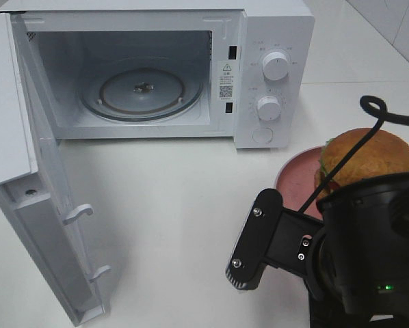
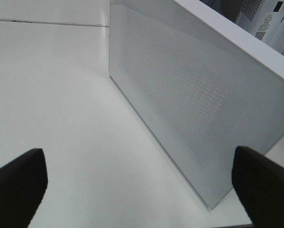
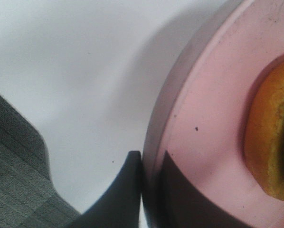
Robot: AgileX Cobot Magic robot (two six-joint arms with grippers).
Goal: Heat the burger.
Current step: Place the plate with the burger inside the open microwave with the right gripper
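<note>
Two dark right fingers [image 3: 125,190] are clenched on the near rim of the pink plate [image 3: 203,109], one under its outer edge and one on its top face. The burger [image 1: 368,154] sits on that plate at the right edge of the high view, over the white table [image 1: 177,205] and well apart from the microwave [image 1: 273,34] in the upper half. Whether the plate is off the table I cannot tell. The door [image 1: 13,137] hangs wide open at the left, and the glass turntable [image 1: 141,89] is in plain sight. The left fingers [image 2: 18,180] are spread wide, grasping nothing, near the door's mesh face. Held by one edge, the plate will likely want to dip on its far side, and the tall burger could slide. So carry it level and slow, enter the opening squarely below the cavity roof, and set it centred on the turntable before letting go.
</note>
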